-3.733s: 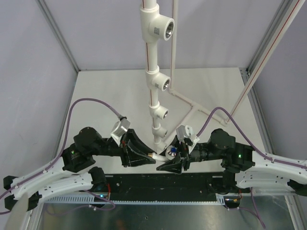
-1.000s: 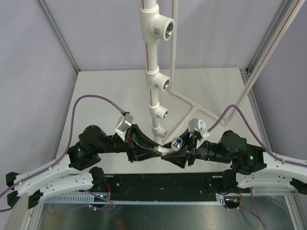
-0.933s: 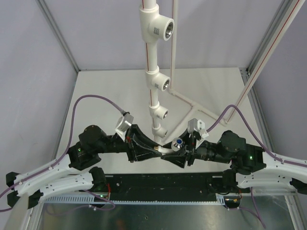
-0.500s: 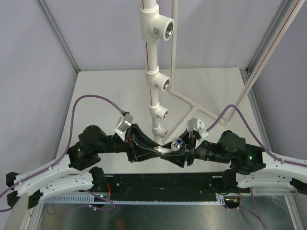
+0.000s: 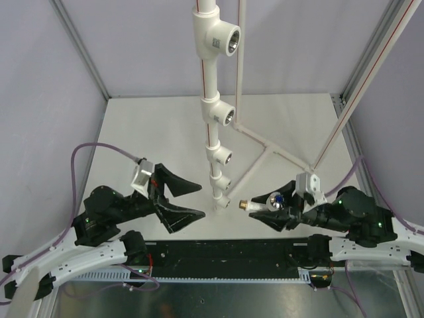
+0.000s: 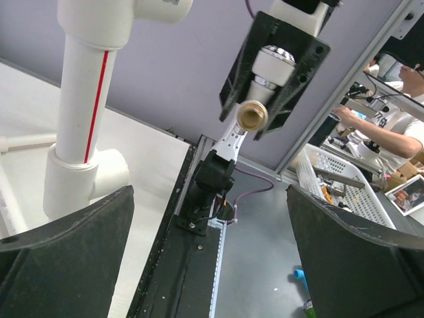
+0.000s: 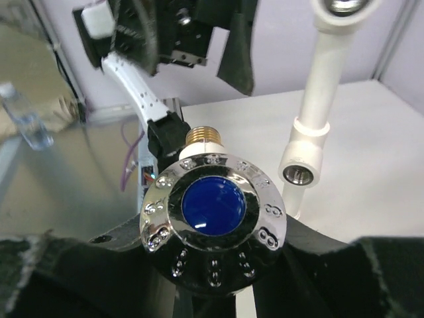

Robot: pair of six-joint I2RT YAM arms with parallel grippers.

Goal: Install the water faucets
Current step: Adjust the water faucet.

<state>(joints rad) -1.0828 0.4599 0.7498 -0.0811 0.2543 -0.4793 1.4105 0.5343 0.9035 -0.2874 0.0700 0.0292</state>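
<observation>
The faucet [image 5: 260, 205] is clamped in my right gripper [image 5: 273, 213], held above the table [image 5: 152, 126] with its blue-centred knob up. Its brass thread points toward my left gripper, high above the foot of the white pipe [image 5: 211, 136]. My left gripper [image 5: 201, 200] is on the pipe's other side, jaws wide apart and empty.

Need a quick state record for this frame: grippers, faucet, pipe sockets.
left gripper: open, empty, left of the pipe frame
right gripper: shut on the faucet
faucet: held off the table, brass threaded end pointing toward the left gripper
pipe frame: upright, five tee sockets in view, none holding a faucet
lowest tee socket: empty, a gap between it and the faucet's thread
installed: none seen
</observation>
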